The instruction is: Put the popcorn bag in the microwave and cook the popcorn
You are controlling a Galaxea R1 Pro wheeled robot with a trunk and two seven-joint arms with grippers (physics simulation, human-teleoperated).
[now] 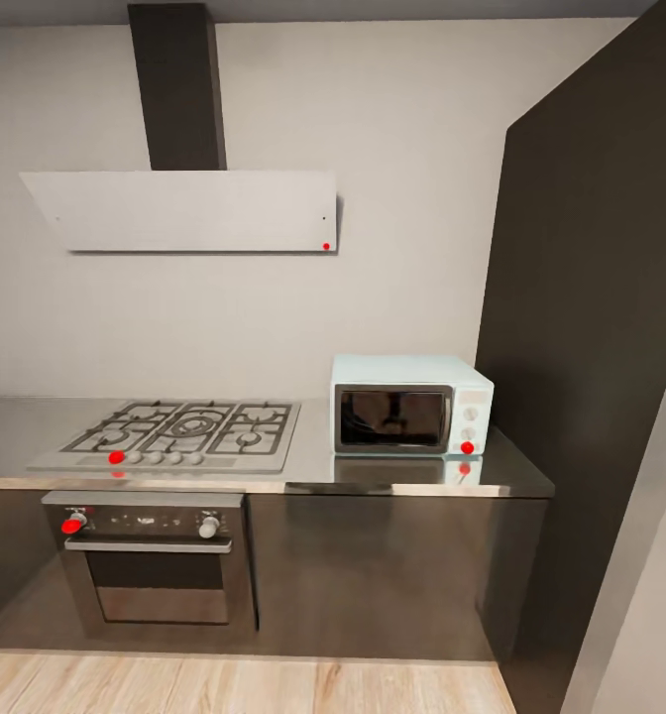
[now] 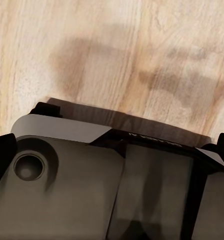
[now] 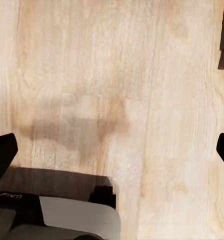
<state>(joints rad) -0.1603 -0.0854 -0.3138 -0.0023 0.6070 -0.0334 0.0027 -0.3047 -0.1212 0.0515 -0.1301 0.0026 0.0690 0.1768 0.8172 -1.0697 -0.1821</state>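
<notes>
Two pincers hang low over the wood floor [image 3: 117, 75], fingertips at the frame edges so spread apart, well short of the microwave [image 1: 412, 405], door shut, at the right of the bench [image 1: 313, 436]; no popcorn bag spotted yet.

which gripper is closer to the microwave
Probably right: the microwave stands right of centre ahead. Left gripper and right gripper both point at the floor, away from it.
</notes>
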